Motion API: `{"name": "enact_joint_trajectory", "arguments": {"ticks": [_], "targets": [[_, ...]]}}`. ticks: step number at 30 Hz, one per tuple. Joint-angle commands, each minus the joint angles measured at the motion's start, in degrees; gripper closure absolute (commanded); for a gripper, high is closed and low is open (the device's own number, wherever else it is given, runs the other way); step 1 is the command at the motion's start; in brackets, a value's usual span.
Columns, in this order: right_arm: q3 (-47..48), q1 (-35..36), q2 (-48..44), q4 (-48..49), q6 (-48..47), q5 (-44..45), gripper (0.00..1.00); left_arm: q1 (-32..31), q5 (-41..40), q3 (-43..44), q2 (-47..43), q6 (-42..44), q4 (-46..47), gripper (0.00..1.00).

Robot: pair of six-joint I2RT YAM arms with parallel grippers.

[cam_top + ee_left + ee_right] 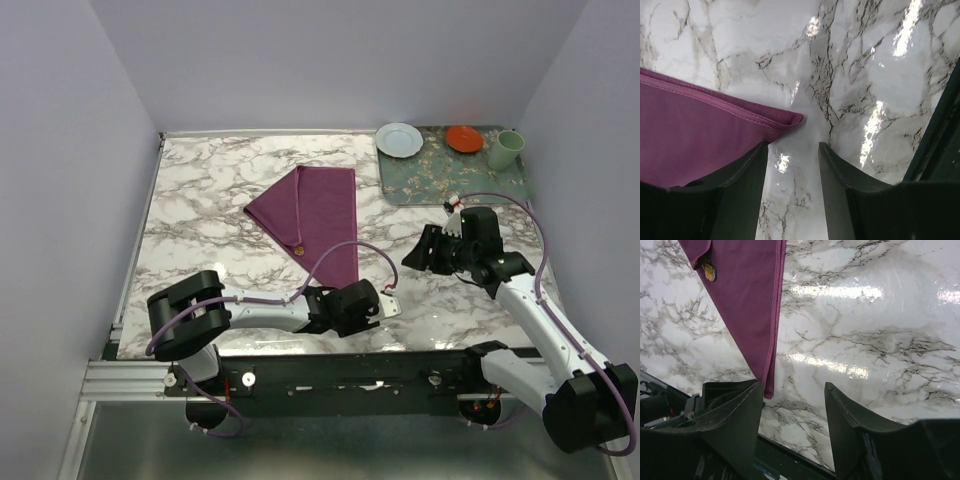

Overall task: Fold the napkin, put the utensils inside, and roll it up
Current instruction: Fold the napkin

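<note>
The plum napkin [312,215] lies folded into a long triangle on the marble table [200,200]. Of the utensils, only a small gold end [297,249] shows, poking out from the napkin's left fold edge [709,272]; the rest is hidden under the cloth. My left gripper [357,295] hovers low at the napkin's near corner [792,120], open, with bare marble between its fingers [792,145]. My right gripper [420,250] hangs to the right of the napkin [747,300], open and holding nothing [793,385].
A green floral mat [440,180] lies at the back right. It carries a pale blue plate [399,139], an orange dish [464,138] and a green cup [506,150]. The table's front edge and metal rail [300,370] run close by the left gripper.
</note>
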Motion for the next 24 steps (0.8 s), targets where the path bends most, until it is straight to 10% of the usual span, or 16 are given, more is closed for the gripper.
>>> {"name": "enact_joint_trajectory", "arguments": {"ticks": [1, 11, 24], "targets": [[-0.8, -0.4, -1.2, -0.9, -1.3, -1.3, 0.39, -0.4, -2.7, 0.9, 1.9, 2.0, 2.4, 0.48], [-1.7, -0.4, -1.1, -0.5, -1.5, -1.7, 0.39, -0.4, -5.4, 0.9, 3.0, 1.1, 4.4, 0.59], [-2.1, -0.4, 0.0, 0.3, -1.6, -3.1, 0.39, 0.5, -7.3, -2.6, -3.1, -2.4, 12.3, 1.0]]}}
